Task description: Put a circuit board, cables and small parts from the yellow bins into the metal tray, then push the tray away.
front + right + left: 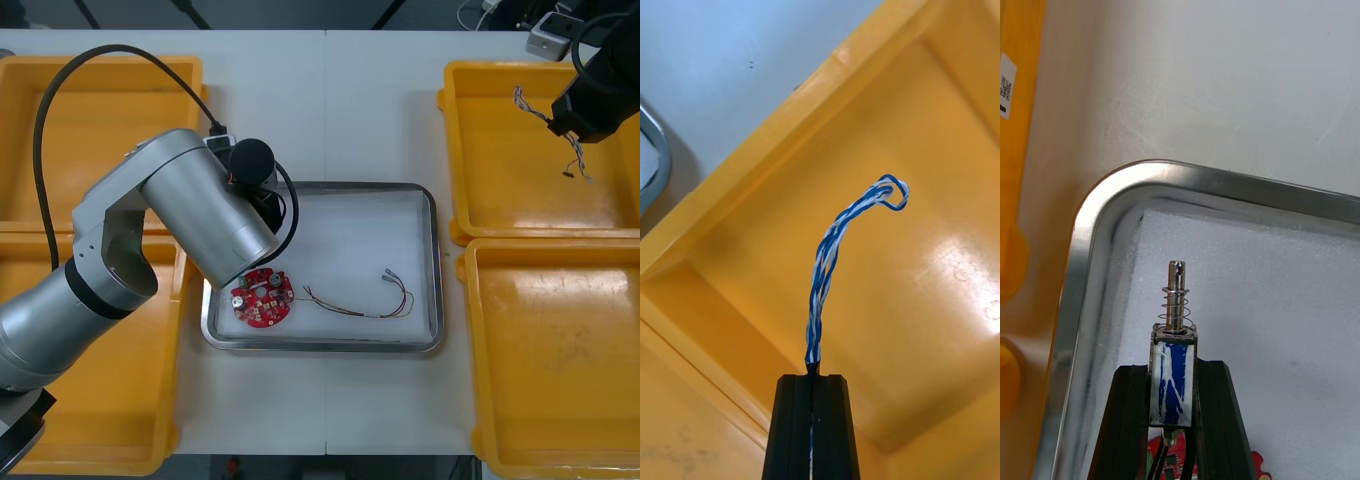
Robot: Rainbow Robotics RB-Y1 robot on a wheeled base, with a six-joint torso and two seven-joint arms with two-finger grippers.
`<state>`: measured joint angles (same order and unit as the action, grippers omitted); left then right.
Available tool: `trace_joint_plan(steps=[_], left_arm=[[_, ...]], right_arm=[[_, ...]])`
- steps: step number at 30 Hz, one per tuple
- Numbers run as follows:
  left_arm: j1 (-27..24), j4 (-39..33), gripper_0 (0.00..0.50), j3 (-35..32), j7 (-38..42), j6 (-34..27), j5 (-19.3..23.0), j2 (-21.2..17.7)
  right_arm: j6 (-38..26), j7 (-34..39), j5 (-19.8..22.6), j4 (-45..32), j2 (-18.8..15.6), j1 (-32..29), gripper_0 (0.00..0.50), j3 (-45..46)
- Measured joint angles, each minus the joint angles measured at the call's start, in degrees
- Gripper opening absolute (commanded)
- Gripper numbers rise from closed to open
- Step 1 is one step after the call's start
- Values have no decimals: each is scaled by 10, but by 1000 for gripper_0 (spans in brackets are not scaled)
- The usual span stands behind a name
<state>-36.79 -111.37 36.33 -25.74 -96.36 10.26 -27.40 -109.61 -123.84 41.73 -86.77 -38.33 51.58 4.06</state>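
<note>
While right fingers point(790, 427) pinch cable point(826, 262), left fingers point(1129, 420) clamp small metal part point(1174, 352) over tray point(1082, 247), near circuit board point(262, 300).

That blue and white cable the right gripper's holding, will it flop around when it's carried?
Probably floppy: the cable bends and hooks beyond the right gripper. Likely light: a fingertip pinch holds it above the bin. Its loose ends may swing in transit.
</note>
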Motion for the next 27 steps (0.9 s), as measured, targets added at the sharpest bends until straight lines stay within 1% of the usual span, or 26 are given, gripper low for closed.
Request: trace_joint_plan(steps=[4,10,17,21,23,24,25,26,27], left_arm=[[0,7,0,13,11,24,-5,0],[0,45,1,41,11,73,-29,0],[0,59,1,50,11,78,-30,0],[1,59,10,51,11,78,-30,0],[1,59,33,54,11,78,-31,0],[1,59,60,56,11,78,-31,0],[1,59,107,58,11,78,-31,0],[1,59,140,59,11,78,-31,0],[1,59,191,61,11,78,-31,0]], right_arm=[[0,0,30,-13,-5,-18,0,9],[-1,0,41,-34,-13,-35,0,10],[-1,0,45,-36,-14,-40,0,10],[-2,0,45,-36,-14,-42,0,10],[-2,0,45,-36,-14,-42,0,10],[-2,0,45,-36,-14,-42,0,10],[-2,0,45,-36,-14,-42,0,10],[-2,0,45,-36,-14,-42,0,10],[-2,0,45,-36,-14,-42,0,10]])
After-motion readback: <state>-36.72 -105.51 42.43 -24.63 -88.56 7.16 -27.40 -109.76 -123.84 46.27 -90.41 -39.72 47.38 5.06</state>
